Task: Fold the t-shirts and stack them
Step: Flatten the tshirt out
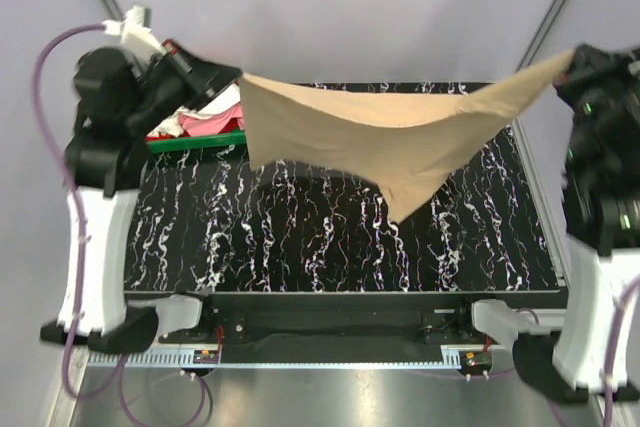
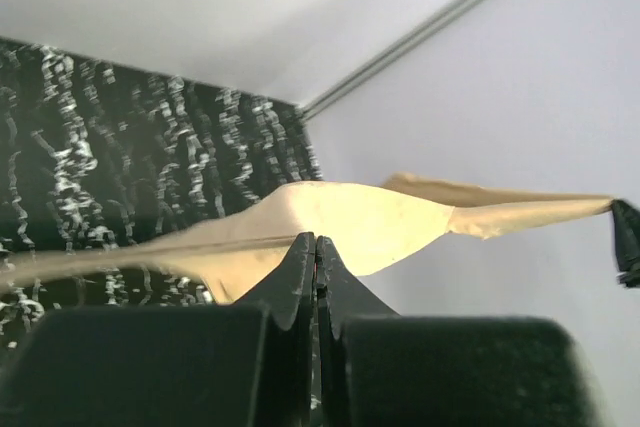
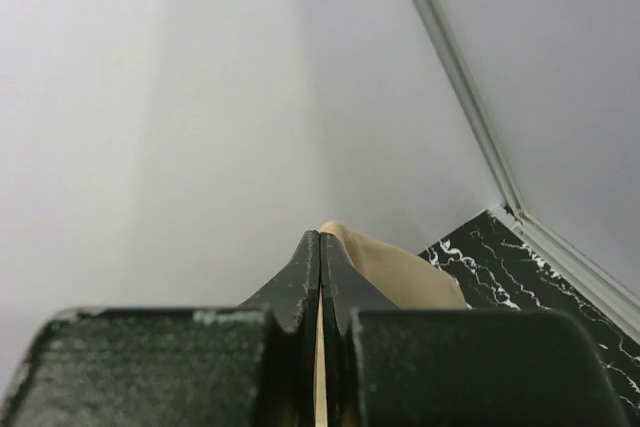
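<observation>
Both arms raised, hands closed.
Pose: left hand [image 1: 232,75] high over the counter's [image 1: 300,237] far-left corner, right hand [image 1: 570,69] high over its far-right corner; each pinches an edge of the tan t-shirt [image 1: 380,127], fingers pressed together. Both arms stand steeply from the counter's near edge.

In the overhead view the green bin [image 1: 195,142], at ten o'clock on the table [image 1: 300,237], is showing only a strip of rim. The left arm [image 1: 110,117] and the tan t-shirt [image 1: 380,132] are covering the rest of it. Pink-red fabric [image 1: 215,125] and a white scrap [image 1: 190,123] are peeking out of it, too bunched to make out. The right arm [image 1: 605,177] is running off the three o'clock edge.

In the left wrist view the shirt's near hem is blurring out at nine o'clock, and the three o'clock edge is cutting off the right gripper [image 2: 628,242]. In the right wrist view that gripper's fingers [image 3: 295,287] are hiding all but a small patch of shirt.
</observation>
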You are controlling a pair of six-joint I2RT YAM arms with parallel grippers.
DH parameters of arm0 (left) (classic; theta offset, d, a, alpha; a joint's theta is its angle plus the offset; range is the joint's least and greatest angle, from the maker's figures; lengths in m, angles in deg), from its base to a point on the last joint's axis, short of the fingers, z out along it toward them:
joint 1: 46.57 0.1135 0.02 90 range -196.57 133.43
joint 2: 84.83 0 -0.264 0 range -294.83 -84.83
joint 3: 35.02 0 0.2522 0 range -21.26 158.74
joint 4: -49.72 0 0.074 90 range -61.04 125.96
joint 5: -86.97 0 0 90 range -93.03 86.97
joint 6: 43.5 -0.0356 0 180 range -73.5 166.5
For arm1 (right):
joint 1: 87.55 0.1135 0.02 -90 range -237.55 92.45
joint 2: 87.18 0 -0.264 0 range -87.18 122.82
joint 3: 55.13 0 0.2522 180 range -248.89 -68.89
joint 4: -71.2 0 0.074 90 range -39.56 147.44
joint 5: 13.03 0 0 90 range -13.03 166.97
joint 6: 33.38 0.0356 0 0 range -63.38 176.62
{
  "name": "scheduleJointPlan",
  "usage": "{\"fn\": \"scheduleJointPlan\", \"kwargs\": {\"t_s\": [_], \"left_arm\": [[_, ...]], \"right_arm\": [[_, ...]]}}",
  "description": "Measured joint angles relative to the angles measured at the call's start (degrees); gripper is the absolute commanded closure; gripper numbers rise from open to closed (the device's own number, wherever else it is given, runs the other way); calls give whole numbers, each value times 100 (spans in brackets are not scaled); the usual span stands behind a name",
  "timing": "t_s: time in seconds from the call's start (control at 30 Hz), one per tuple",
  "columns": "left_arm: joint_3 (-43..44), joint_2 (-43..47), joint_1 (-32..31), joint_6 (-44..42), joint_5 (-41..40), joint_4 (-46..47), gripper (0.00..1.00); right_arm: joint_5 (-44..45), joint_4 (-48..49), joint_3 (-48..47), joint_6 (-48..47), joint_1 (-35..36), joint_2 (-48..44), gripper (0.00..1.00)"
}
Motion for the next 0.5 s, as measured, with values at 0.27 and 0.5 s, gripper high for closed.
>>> {"fn": "scheduleJointPlan", "kwargs": {"t_s": [0.27,0.5], "left_arm": [[-184,1888,2,472,310,63,100],[-96,2330,2,796,562,236,100]], "right_arm": [[487,-402,-144,-31,0,-2111,100],[697,-452,-625,-81,0,-2365,100]]}}
